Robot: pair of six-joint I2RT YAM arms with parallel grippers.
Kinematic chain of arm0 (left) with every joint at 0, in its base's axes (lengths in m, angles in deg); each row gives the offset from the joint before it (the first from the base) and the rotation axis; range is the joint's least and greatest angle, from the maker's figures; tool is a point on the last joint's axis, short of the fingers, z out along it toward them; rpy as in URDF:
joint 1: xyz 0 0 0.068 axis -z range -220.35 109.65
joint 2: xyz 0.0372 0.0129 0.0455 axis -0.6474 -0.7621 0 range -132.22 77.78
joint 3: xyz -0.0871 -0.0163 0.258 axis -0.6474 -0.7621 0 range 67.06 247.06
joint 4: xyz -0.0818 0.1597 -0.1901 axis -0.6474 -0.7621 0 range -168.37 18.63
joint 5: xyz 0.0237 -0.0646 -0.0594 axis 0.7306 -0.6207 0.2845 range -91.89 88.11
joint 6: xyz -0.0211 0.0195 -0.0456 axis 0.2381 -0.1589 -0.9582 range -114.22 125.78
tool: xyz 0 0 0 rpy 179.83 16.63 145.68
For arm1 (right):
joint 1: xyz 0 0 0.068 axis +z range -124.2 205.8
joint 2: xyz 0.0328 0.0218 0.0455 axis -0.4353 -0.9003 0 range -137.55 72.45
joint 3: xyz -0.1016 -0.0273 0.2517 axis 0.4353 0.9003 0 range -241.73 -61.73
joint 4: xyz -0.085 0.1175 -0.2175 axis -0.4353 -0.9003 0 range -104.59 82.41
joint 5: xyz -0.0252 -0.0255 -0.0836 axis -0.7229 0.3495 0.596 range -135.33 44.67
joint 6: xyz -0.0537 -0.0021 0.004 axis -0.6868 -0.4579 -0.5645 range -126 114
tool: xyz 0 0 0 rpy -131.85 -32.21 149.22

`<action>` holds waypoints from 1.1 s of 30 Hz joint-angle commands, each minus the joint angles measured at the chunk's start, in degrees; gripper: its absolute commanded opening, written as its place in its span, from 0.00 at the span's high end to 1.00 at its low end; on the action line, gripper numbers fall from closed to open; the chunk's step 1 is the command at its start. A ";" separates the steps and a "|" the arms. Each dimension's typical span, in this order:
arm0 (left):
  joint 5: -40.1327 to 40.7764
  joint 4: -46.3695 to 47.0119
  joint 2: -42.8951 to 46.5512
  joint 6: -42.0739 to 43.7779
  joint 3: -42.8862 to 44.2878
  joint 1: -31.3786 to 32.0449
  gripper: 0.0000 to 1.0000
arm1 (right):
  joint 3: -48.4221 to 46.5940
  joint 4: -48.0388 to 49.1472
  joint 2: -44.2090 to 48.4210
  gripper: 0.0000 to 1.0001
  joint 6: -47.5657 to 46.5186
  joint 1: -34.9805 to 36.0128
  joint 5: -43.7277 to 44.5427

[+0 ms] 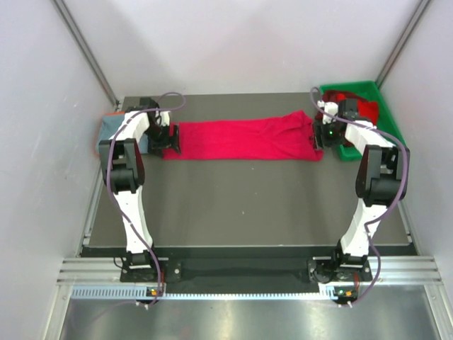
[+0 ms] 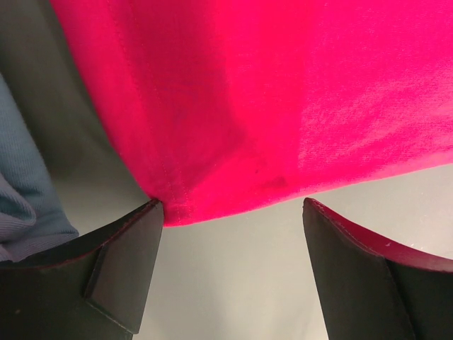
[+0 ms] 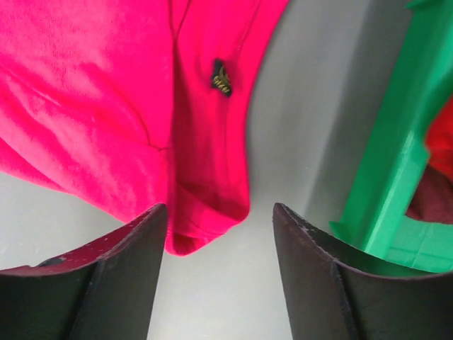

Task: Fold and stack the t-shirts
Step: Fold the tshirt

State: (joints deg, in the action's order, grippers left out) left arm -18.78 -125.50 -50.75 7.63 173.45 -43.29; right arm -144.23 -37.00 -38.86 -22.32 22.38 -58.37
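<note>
1. Red shirt [image 1: 244, 139] lies flat on the far part of the table [image 1: 248, 205]. It forms a long band whose long axis runs left to right, from one gripper to the other.
2. Left gripper [image 1: 172, 139] sits at the shirt's left end. Its jaws stand wide apart with nothing between them. In the wrist view the hemmed corner lies just ahead, touching the tip of one finger [image 2: 150, 212].
3. Right gripper [image 1: 320, 134] sits at the shirt's right end, beside the bin [image 1: 382, 106]. Its jaws are apart and grip nothing. The shirt's narrow tip lies on the table in the gap between the fingers.
4. Grey-blue shirt [image 1: 107, 129] is bunched at the far left, just beyond the left gripper. More red cloth [image 1: 357, 106] sits in the bin.
5. Judgement: each arm is nearest its own end, so your next fold turns on that left-right axis. Either pinch both ends together, or carry one end across to the other. Check that each pinch catches every layer at the hem.
</note>
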 commanded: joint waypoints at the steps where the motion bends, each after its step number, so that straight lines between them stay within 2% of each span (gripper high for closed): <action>1: -1.05 0.60 0.12 0.61 1.28 0.74 0.16 | -2.93 -0.56 -1.02 0.40 1.20 -1.50 -6.82; 3: -0.08 0.43 -0.14 0.88 1.36 0.74 0.16 | -2.58 -0.82 -0.93 0.44 1.20 -1.68 -8.49; 15: 0.98 0.25 -0.05 0.79 0.84 0.65 0.16 | -1.26 -1.88 2.67 0.47 6.47 -1.76 -17.99; 33: 2.29 0.34 -0.67 0.88 0.93 0.65 0.16 | 1.20 -2.32 1.62 0.48 3.75 -2.47 -14.82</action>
State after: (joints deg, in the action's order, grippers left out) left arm -16.85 -125.50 -50.77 7.67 173.47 -42.85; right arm -143.35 -39.58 -38.88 -17.35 20.74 -73.25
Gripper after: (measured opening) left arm 0.841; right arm 0.526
